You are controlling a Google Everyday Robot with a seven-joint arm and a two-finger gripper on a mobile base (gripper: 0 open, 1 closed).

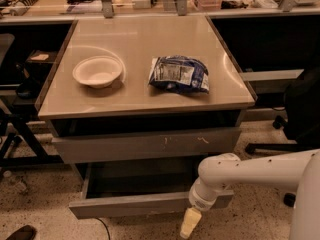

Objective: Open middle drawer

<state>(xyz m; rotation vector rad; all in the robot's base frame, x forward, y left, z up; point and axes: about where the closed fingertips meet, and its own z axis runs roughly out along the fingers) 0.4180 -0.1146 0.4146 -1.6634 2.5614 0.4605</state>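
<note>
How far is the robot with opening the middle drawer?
Done: the middle drawer stands pulled out past the scratched front above it, its dark inside showing. In hand: the gripper hangs by the lower right edge of that drawer's front. Left: probably little, perhaps only moving the arm away.

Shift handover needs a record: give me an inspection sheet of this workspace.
Surface: tan tabletop, carrying a bowl and a bag.
Job's things: middle drawer stands pulled out, below the scratched top drawer.
Clutter: white bowl on the left, blue bag on the right, apart.
Grippers: gripper low, by the middle drawer's right end; contact unclear.
Cables: thin dark cord on the floor under the drawer.
Surroundings: black chair to the right, shoe at lower left.
</note>
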